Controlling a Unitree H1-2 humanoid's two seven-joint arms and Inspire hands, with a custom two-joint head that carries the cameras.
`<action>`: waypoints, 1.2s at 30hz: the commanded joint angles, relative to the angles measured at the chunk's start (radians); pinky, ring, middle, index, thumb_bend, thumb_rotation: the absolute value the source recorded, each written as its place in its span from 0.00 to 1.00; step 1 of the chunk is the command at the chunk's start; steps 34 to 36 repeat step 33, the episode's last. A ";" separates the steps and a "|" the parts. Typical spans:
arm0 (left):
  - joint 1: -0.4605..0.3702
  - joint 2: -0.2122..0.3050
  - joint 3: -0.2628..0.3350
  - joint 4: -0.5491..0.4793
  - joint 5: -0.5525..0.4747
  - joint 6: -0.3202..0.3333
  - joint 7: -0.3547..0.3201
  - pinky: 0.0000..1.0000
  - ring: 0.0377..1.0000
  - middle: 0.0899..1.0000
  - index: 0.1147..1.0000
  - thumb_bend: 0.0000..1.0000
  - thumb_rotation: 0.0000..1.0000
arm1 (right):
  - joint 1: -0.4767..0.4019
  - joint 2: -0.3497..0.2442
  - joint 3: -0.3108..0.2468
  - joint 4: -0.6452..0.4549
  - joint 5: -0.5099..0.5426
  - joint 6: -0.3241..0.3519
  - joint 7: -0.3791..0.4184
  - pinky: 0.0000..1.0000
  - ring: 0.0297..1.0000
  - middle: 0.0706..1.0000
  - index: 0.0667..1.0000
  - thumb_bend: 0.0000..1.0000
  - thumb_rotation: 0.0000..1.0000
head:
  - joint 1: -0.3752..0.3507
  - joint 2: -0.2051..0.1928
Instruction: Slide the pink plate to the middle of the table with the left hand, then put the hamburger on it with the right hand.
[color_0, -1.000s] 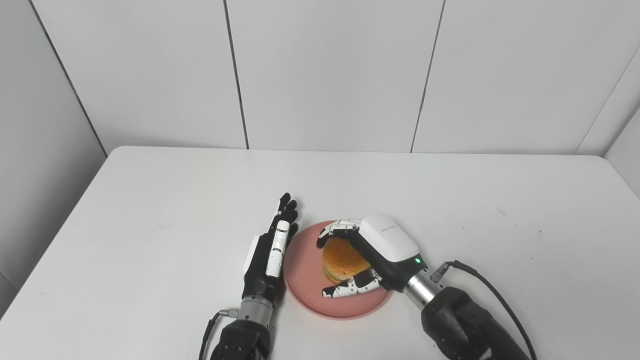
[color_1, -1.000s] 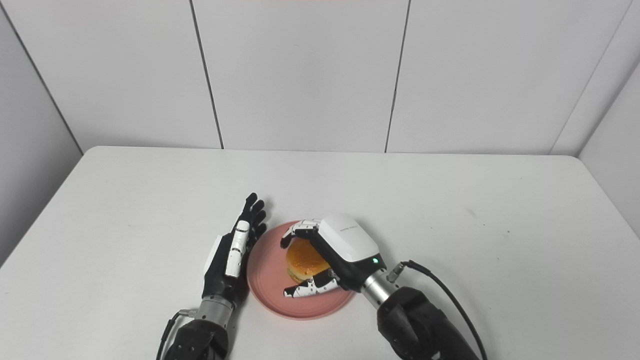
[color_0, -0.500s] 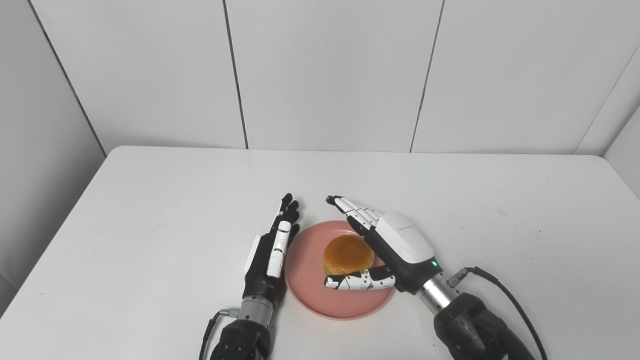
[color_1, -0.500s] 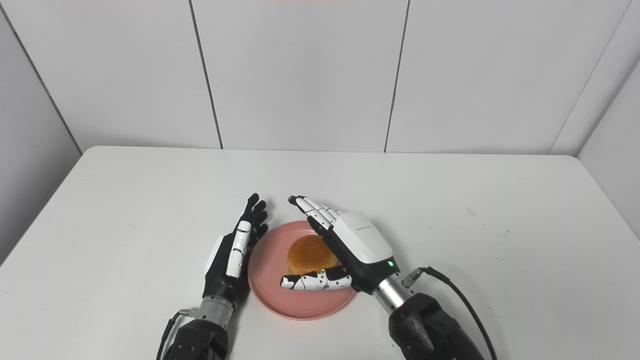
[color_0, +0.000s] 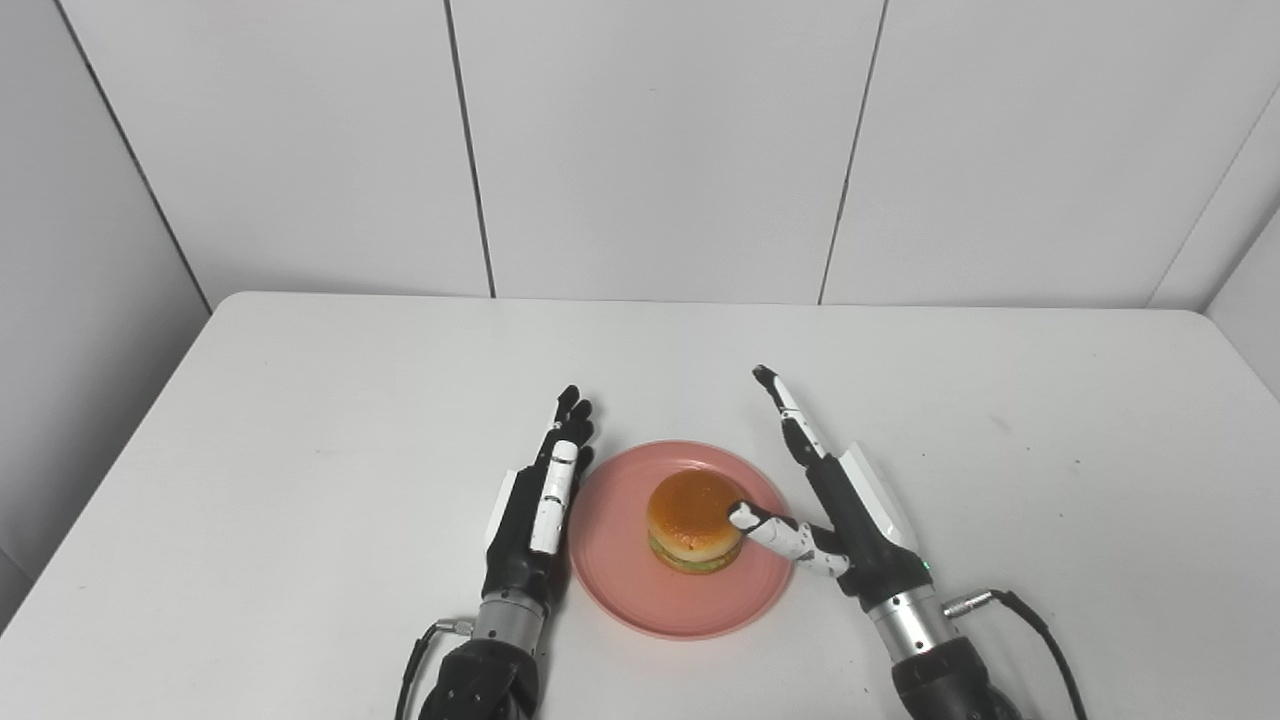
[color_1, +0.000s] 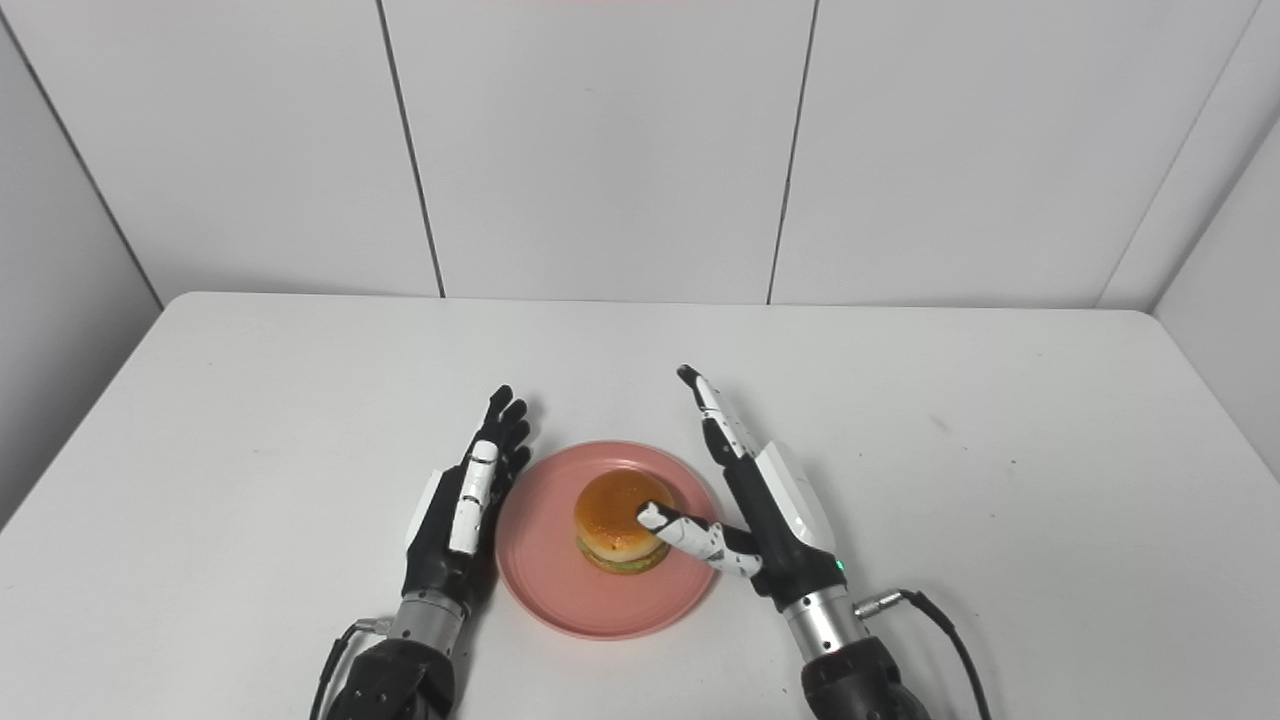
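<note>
The pink plate (color_0: 625, 590) lies on the white table near its front middle. The hamburger (color_0: 695, 520), with a golden bun and green lettuce, sits on the plate's middle. My right hand (color_0: 845, 505) is open and empty at the plate's right edge, fingers stretched straight away from me, thumb tip close beside the bun. My left hand (color_0: 535, 500) is open and empty, standing on edge against the plate's left rim, fingers straight. In the right eye view the hamburger (color_1: 615, 520) sits between the left hand (color_1: 460, 505) and the right hand (color_1: 770, 505).
The white table (color_0: 300, 400) reaches back to a grey panelled wall (color_0: 650, 150). A black cable (color_0: 1040, 630) trails from my right wrist at the front right.
My right hand has let go of the hamburger, spread its fingers and drawn back to the right off the bun. The hamburger stays on the plate. The left hand has not moved.
</note>
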 joint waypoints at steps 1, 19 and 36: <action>0.058 0.014 0.009 0.035 0.003 -0.036 0.003 1.00 1.00 1.00 1.00 0.53 1.00 | -0.001 0.028 -0.020 -0.025 0.043 -0.005 -0.019 1.00 1.00 1.00 1.00 0.68 1.00 | -0.001 0.003; 0.065 0.031 0.016 0.023 0.006 -0.037 0.007 1.00 1.00 1.00 1.00 0.53 1.00 | 0.030 0.154 -0.107 0.014 0.280 0.047 -0.004 1.00 1.00 1.00 1.00 0.56 0.97 | -0.014 0.005; 0.062 0.049 0.012 0.039 0.032 -0.053 0.035 1.00 1.00 1.00 1.00 0.53 1.00 | 0.022 0.162 -0.120 0.091 0.316 0.043 0.008 1.00 1.00 1.00 1.00 0.56 0.95 | -0.015 -0.001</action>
